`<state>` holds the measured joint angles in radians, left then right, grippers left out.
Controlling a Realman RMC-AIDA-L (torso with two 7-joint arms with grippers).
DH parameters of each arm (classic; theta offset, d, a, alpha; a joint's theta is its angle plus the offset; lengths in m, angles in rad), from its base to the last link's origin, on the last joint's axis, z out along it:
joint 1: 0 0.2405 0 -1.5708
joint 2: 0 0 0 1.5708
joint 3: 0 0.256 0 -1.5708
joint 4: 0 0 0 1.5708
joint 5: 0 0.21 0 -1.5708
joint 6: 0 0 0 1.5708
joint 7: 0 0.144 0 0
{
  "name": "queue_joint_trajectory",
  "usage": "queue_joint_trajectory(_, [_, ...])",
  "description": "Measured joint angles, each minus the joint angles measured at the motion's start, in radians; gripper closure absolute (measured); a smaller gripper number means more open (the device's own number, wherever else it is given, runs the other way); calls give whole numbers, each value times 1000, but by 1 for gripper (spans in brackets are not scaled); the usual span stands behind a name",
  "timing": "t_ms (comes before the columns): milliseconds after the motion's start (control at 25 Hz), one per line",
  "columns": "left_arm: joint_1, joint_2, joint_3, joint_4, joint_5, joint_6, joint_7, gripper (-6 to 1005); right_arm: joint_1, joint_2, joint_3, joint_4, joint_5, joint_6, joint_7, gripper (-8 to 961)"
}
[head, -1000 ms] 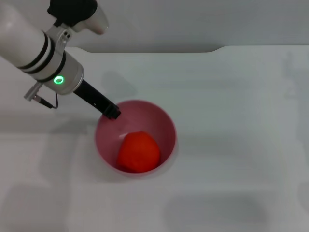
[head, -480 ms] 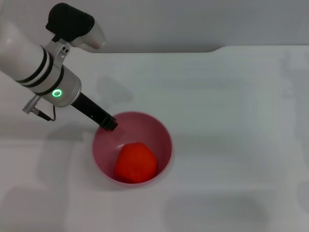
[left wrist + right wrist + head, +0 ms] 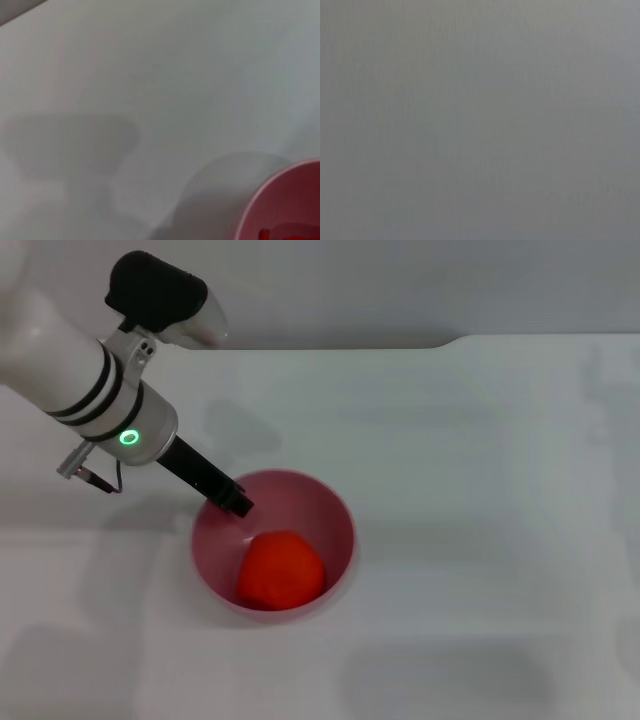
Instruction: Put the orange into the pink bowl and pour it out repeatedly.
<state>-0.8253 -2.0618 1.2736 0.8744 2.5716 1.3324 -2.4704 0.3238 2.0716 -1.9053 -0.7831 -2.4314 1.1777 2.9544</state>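
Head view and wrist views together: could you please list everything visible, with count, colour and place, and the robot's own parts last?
pink bowl: one, glossy pink, upright on the table in front of the robot; part of its rim also shows in the left wrist view.
orange: one, red-orange, lying inside the pink bowl.
table: one, white, under everything.
left arm: one, white with black bands and a green light, reaching in from the robot's left.
left pincer: one, black, at the bowl's rim on the robot's left; grip on the rim not discernible.
right pincer: not in view.
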Motion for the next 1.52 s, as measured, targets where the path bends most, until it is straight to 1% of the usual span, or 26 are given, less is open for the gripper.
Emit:
queue_joint_trajectory(120, [1,-1,22,6,0,-9,-16,802,-2,0,0,1,0,1,0,398])
queue_joint_trajectory(240, [1,-1,19,14,-5,-11,-20,729,-3,1,0,3,0,0,0,398])
queue_joint_trajectory(400, [0,0,14,45,-50,-2,-16,543,-5,2,0,4,0,0,0,398])
queue_joint_trajectory(440, [-2,2,13,82,-113,10,8,496,-5,2,0,5,0,0,0,398])
queue_joint_trajectory(560, [-1,5,3,126,-198,14,60,395,-7,3,-3,5,0,0,0,398])
queue_joint_trajectory(640, [1,5,-34,154,-293,1,142,328,-8,3,-9,8,0,1,0,398])
queue_joint_trajectory(720, [3,5,-73,160,-371,-25,218,316,-8,4,-15,13,1,1,0,398])
queue_joint_trajectory(800, [15,3,-116,153,-473,-81,310,304,-8,4,-19,17,2,2,0,398])
queue_joint_trajectory(880, [45,3,-143,132,-617,-169,424,292,-8,4,-23,19,6,0,0,398])
queue_joint_trajectory(920, [76,3,-151,104,-779,-245,559,293,-8,4,-23,20,8,-1,0,398])
queue_joint_trajectory(960, [85,3,-152,92,-834,-264,605,295,-8,4,-23,22,8,-3,0,398])
queue_joint_trajectory(1000, [105,3,-155,66,-948,-298,706,296,-8,4,-21,25,9,-4,0,398])
queue_joint_trajectory(1040, [118,3,-156,48,-1028,-314,780,297,-8,4,-19,28,9,-4,0,398])
queue_joint_trajectory(1080, [118,3,-156,48,-1028,-314,780,299,-7,4,-16,32,10,-4,0,398])
queue_joint_trajectory(1120, [133,2,-157,25,-1127,-330,874,300,-6,4,-13,36,11,-4,0,398])
queue_joint_trajectory(1160, [158,1,-157,-19,-1287,-352,1043,301,-6,4,-9,41,12,-5,0,398])
queue_joint_trajectory(1200, [158,1,-157,-19,-1287,-352,1043,303,-5,3,-2,49,17,-5,0,398])
queue_joint_trajectory(1240, [173,-1,-157,-50,-1388,-368,1151,304,-4,3,3,53,21,-6,0,398])
queue_joint_trajectory(1280, [196,-3,-157,-106,-1553,-401,1335,304,-2,3,7,63,33,-6,0,398])
queue_joint_trajectory(1320, [200,-3,-157,-118,-1588,-410,1376,304,1,2,11,73,50,-7,0,398])
queue_joint_trajectory(1360, [215,-4,-157,-163,-1710,-449,1531,304,3,1,13,83,67,-7,0,398])
queue_joint_trajectory(1400, [215,-4,-157,-163,-1710,-449,1531,304,7,1,19,97,84,-7,0,398])
queue_joint_trajectory(1520, [228,-6,-157,-248,-1924,-508,1781,304,14,0,49,137,111,-7,0,398])
